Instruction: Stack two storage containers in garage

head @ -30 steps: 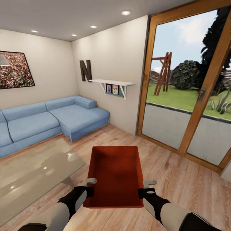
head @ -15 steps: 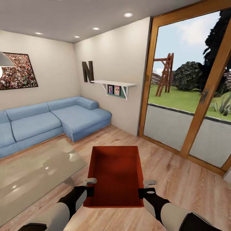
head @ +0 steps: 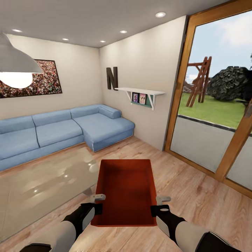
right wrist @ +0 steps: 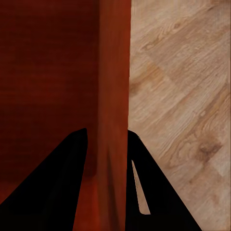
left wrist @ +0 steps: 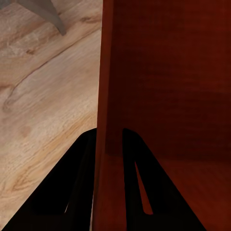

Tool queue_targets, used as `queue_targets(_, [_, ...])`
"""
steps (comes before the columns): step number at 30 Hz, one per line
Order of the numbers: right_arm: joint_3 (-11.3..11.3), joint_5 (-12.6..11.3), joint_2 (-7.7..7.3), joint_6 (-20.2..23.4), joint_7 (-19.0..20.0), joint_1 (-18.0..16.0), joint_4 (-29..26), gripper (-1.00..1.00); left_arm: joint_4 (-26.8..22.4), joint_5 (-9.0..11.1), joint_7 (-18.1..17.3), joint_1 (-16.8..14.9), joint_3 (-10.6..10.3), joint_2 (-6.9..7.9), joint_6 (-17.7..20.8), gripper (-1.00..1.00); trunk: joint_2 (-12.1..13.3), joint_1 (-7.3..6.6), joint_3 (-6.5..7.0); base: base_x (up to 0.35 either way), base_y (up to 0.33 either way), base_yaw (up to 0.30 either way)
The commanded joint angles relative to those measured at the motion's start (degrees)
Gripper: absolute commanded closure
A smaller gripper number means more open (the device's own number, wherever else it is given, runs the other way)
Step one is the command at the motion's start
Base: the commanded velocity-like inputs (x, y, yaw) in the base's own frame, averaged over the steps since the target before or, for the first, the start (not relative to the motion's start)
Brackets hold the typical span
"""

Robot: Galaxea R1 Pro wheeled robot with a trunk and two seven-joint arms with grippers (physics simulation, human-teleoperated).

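I am turning the view to the left compared with a second ago: the whole room is sliding rightward in the head camera, so the wood-framed glass doors (head: pixel 213 101) are now crowding the right edge, more of the blue corner sofa (head: pixel 66 127) is showing, and a white dome pendant lamp (head: pixel 15 68) is coming in at the upper left. The orange-red rectangular plastic bin (head: pixel 127 190) is sitting at the same spot in front of me as before, carried low between both arms above the light wood plank floor (head: pixel 196 196) of the living room.

I am gripping it on both sides. The left gripper (head: pixel 95 204) is pinched on the bin's left wall, and in the left wrist camera its two dark fingers (left wrist: pixel 144 192) are straddling that wall, one inside and one outside. The right gripper (head: pixel 159 204) is clamped the same way on the right wall, with its fingers (right wrist: pixel 149 192) either side of the rim in the right wrist camera.

A glass-topped low table (head: pixel 42 185) is lying close on my left, its near corner just beside the bin. On the beige wall (head: pixel 147 59) ahead a white shelf (head: pixel 141 91) is hanging beside a dark letter N (head: pixel 112 77), and a framed crowd picture (head: pixel 38 78) is hanging over the sofa.
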Motion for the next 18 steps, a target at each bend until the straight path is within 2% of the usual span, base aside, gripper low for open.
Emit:
queue_targets(1, [-0.62,0.69,-0.16,-0.92,-0.64,-0.07,-0.12,1.00,0.08,-0.62,0.74,0.00,0.55,0.15,0.47,1.00,-0.14,0.03,-0.13,0.000,0.000,0.283])
queue_targets(18, [-0.62,0.69,-0.16,-0.98,-0.64,-0.07,-0.11,1.00,0.08,-0.62,0.74,0.01,0.55,0.15,0.47,1.00,-0.14,0.03,-0.13,0.000,0.000,0.283])
